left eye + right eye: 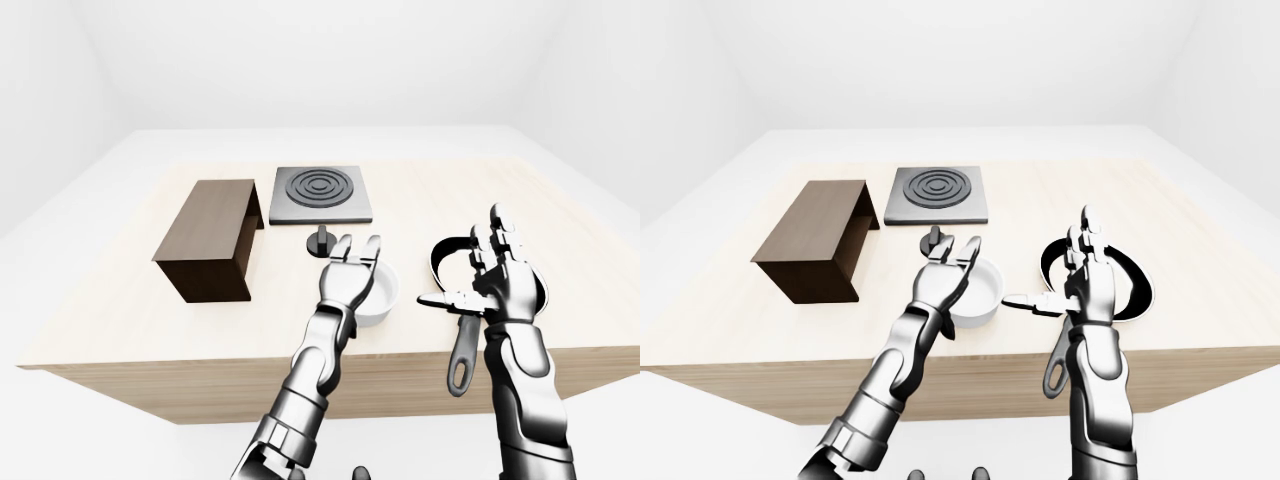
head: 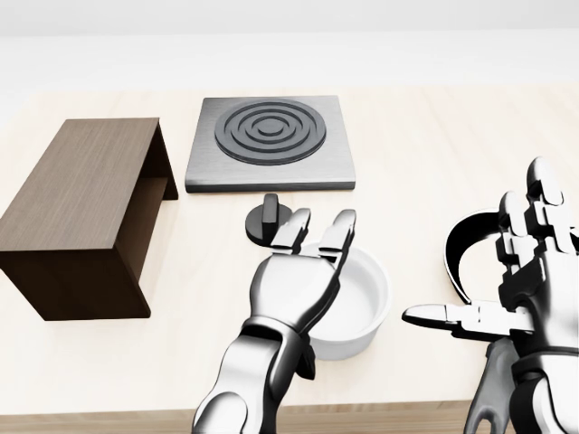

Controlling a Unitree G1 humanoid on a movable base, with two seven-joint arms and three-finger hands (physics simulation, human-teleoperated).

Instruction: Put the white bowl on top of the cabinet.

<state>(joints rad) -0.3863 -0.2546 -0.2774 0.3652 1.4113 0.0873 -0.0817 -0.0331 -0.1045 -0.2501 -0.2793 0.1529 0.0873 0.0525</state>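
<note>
- the white bowl [image 2: 355, 303] sits upright on the pale wooden desk [image 2: 425, 154], close to the desk's near edge at the bottom of the head view and about midway between its left and right edges.
- the left hand [image 2: 295, 285] lies over the bowl's left side with its fingers [image 2: 333, 237] stretched out straight across the rim; it is open and has hold of nothing. whether the palm touches the rim i cannot tell.
- the right hand [image 2: 520, 271] is held up above the desk's right part, fingers upright and spread, thumb pointing left toward the bowl but well apart from it; it too is open and holds nothing.
- behind that hand lies a black frying pan [image 1: 1127, 282], its handle [image 1: 1056, 368] running down over the desk's near edge in the right-eye view. the hand hides much of it.
- the cabinet [image 2: 80, 212], a dark brown wooden box with its open side facing right, stands near the desk's left edge, well apart from the bowl; its top is bare.
- a grey square stove plate [image 2: 270, 143] with dark rings rests toward the desk's far edge, above the bowl in the head view.
- a small black knob [image 2: 269, 221] on a round base stands between the stove plate and the bowl, just beside the left hand's fingertips.
</note>
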